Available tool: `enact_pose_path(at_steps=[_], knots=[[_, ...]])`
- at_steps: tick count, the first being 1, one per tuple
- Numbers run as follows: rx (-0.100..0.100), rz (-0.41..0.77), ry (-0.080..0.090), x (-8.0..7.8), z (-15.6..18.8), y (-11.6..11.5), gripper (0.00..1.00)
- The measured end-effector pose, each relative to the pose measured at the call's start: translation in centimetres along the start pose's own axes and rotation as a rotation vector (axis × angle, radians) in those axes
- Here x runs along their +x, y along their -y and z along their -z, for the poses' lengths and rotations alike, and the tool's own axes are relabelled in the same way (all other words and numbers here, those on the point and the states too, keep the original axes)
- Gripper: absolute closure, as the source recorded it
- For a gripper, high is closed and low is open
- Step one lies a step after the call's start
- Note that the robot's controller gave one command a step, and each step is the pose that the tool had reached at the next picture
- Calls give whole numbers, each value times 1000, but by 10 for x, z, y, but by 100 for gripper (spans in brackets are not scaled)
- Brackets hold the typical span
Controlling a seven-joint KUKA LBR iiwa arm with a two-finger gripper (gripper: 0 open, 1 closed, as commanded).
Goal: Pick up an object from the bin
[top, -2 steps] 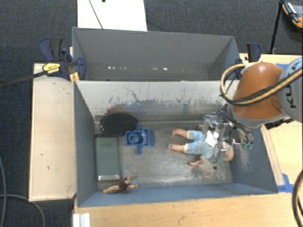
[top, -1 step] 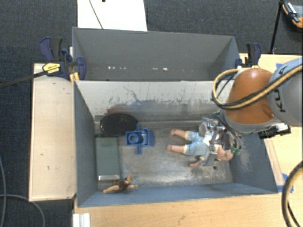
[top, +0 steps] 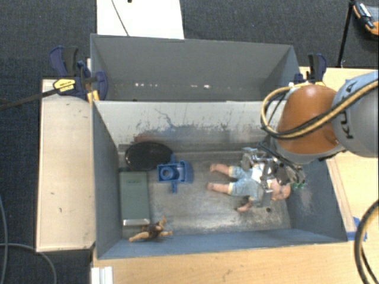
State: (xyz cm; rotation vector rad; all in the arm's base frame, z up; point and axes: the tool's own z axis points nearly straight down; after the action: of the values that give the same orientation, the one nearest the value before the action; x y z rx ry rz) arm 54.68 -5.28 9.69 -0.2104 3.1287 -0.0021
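A doll (top: 232, 186) in pale blue is laid right of the middle of the bin (top: 189, 123), legs pointed left. Its upper body is covered by the gripper (top: 265, 176), whose opening cannot be told. Further left are seen a blue toy (top: 172, 173), a black oval (top: 147, 155), a grey-green box (top: 134, 195) and a brown figure (top: 151, 234).

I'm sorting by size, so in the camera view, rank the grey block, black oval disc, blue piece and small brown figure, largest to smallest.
1. grey block
2. black oval disc
3. blue piece
4. brown figure
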Motion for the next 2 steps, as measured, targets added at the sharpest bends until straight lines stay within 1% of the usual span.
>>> enact_pose_path(at_steps=[1,2], knots=[[0,306,0,-3,-15,-11,0],[-1,267,-1,-19,-21,-37,0]])
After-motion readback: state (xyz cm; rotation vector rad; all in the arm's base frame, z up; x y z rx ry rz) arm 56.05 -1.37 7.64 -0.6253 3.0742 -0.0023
